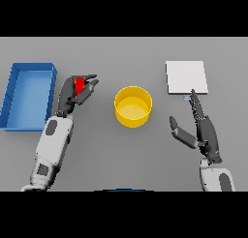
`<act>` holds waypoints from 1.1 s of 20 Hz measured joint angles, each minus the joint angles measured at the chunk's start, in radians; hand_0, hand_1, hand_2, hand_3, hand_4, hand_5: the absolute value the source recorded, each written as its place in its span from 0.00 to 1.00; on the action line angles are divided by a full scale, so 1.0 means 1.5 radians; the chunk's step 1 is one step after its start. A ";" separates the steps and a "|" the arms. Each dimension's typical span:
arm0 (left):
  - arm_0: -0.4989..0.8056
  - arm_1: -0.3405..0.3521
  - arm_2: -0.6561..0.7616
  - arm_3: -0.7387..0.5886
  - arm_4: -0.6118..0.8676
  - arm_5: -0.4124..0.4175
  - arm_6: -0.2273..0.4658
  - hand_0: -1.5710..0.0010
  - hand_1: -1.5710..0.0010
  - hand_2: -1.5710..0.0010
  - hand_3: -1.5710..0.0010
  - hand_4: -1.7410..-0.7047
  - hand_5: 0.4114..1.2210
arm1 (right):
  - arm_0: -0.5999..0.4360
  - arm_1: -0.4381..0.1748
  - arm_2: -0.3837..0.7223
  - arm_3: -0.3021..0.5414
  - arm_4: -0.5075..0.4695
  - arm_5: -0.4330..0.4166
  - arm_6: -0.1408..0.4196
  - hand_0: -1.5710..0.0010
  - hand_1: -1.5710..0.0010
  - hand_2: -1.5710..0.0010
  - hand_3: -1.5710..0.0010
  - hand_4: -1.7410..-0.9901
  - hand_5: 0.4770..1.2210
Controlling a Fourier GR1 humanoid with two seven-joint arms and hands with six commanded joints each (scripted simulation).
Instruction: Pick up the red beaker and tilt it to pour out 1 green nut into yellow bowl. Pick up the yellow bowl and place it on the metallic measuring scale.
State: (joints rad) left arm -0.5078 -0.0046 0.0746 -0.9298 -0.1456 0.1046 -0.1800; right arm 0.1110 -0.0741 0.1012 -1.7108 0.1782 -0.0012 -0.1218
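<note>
At the middle of the grey table (97, 150) stands the yellow bowl (133, 107), round and upright, its inside showing only its own yellow floor; no nut can be made out in it. Well to its left, near the table's left edge, lies a blue tray (14, 94) with raised walls, and its floor shows plain blue with nothing visible inside. Between the tray and the bowl the left hand (72, 94) has its fingers and thumb curled round the red beaker (79, 84), of which only a small red patch shows between the dark fingers; whether anything sits inside the beaker cannot be told. To the right of the bowl, toward the far side, rests the metallic measuring scale (187, 77), a flat pale square plate with nothing on it. Bare table surface runs between the beaker and the bowl, between the bowl and the scale, and across the whole near side in front of the bowl. The right hand (203, 130) sits just below the scale, its fingers straight and spread from the thumb, holding nothing; its longest fingertip reaches up to the scale's near edge, though contact cannot be confirmed.
</note>
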 measured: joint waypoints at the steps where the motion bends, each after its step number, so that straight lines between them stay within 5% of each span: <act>1: -0.001 0.001 -0.003 -0.003 0.004 -0.001 -0.003 0.05 0.05 0.05 0.05 0.07 0.86 | -0.007 -0.005 -0.005 -0.002 -0.002 -0.001 0.008 1.00 1.00 1.00 1.00 0.62 0.26; 5: -0.003 0.021 -0.017 -0.050 0.010 0.016 -0.008 0.02 0.02 0.02 0.02 0.03 0.85 | 0.004 0.000 0.007 -0.003 0.017 -0.008 -0.003 1.00 1.00 1.00 1.00 0.65 0.26; 10: -0.022 0.077 -0.106 -0.131 -0.059 0.004 0.077 0.01 0.01 0.01 0.01 0.01 0.87 | -0.009 0.002 0.015 0.004 0.040 -0.018 0.003 1.00 1.00 1.00 1.00 0.66 0.28; 17: -0.046 0.123 -0.217 -0.157 -0.132 -0.033 0.148 0.00 0.00 0.00 0.00 0.01 0.87 | 0.007 -0.004 0.015 -0.016 0.043 -0.018 0.022 1.00 1.00 1.00 1.00 0.66 0.31; 22: -0.125 0.180 -0.339 -0.126 -0.271 -0.048 0.174 0.00 0.00 0.00 0.00 0.00 0.89 | 0.003 -0.002 0.016 -0.022 0.032 -0.008 0.023 1.00 1.00 1.00 1.00 0.63 0.33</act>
State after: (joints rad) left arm -0.6949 0.2654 -0.4336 -1.1189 -0.5517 0.0327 0.0809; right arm 0.1157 -0.0775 0.1254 -1.7440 0.2266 -0.0131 -0.0871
